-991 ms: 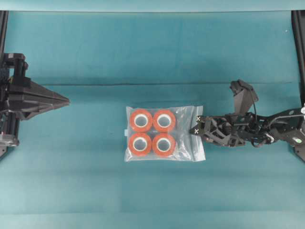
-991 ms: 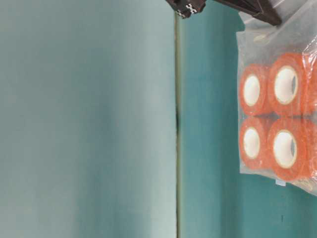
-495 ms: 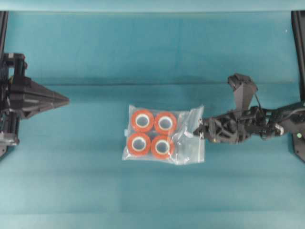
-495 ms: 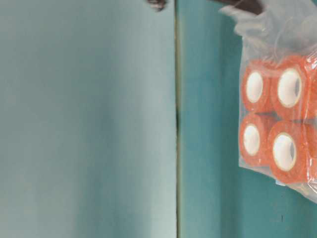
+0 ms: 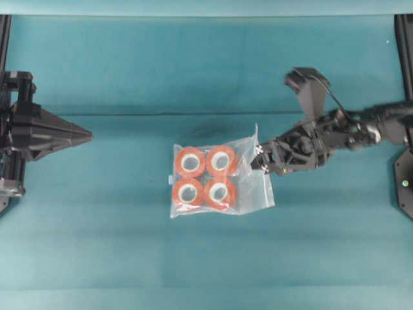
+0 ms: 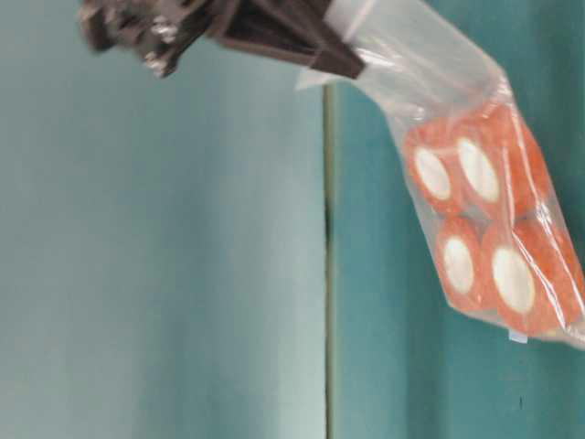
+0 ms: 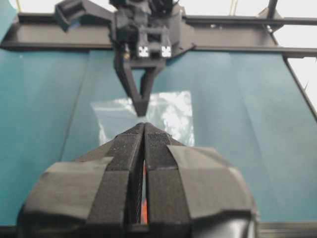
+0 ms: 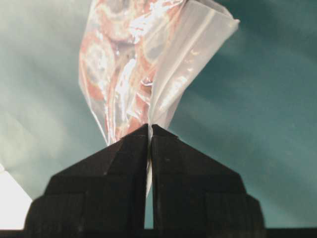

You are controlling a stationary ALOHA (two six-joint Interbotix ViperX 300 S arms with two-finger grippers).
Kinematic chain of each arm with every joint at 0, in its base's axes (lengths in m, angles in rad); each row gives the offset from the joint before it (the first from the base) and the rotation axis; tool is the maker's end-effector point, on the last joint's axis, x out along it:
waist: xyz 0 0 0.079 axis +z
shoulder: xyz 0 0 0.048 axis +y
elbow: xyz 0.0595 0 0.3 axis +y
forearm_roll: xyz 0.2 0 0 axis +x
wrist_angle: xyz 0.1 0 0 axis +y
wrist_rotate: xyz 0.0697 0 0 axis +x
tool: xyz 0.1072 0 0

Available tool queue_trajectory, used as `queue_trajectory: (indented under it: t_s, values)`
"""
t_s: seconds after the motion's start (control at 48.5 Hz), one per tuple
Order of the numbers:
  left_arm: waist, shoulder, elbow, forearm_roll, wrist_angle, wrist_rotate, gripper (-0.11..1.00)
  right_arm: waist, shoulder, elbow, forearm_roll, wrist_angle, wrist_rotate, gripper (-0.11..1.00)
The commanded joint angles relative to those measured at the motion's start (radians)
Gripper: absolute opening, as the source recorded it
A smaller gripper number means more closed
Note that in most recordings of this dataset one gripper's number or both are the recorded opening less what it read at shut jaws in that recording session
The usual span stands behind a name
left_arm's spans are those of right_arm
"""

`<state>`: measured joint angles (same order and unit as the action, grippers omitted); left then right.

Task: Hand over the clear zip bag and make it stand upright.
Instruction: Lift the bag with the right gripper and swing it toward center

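You have the clear zip bag (image 5: pixel 219 181) near the middle of the teal table cloth (image 5: pixel 129 245), a little right of centre in the overhead view. Four orange-red tape rolls (image 5: pixel 205 177) sit inside it in a two-by-two block, white cores facing up. The bag's right edge is pulled up off the cloth and gathered to a peak; from the table-level view the bag (image 6: pixel 475 210) hangs at a slant from that pinched edge. Your right gripper (image 5: pixel 259 159) is clamped on that edge, its jaws pressed together with the plastic (image 8: pixel 148 74) squeezed between them. Your left gripper (image 5: pixel 89 135) is well apart at the left side, pointing toward the bag, jaws fully closed on nothing.
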<state>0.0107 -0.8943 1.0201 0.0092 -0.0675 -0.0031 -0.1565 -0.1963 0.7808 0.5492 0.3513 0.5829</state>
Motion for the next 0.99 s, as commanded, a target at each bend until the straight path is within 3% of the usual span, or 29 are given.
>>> queue_trajectory:
  t_s: [0.0, 0.144, 0.33, 0.764, 0.97]
  values:
    - [0.008, 0.005, -0.021, 0.002, -0.003, 0.002, -0.01, -0.018, -0.017, -0.072, -0.067, 0.109, -0.020, 0.01]
    - [0.009, 0.003, -0.020, 0.002, -0.003, 0.002, -0.01, -0.041, -0.014, -0.156, -0.163, 0.264, -0.020, 0.01]
    - [0.011, 0.003, -0.020, 0.002, -0.003, 0.003, -0.01, -0.048, -0.011, -0.252, -0.221, 0.356, -0.025, 0.01]
    - [0.018, -0.005, -0.020, 0.002, -0.026, 0.009, -0.01, -0.018, 0.028, -0.499, -0.296, 0.534, -0.098, 0.01]
    - [0.020, -0.008, -0.018, 0.002, -0.021, 0.003, -0.01, 0.011, 0.081, -0.581, -0.302, 0.637, -0.238, 0.01]
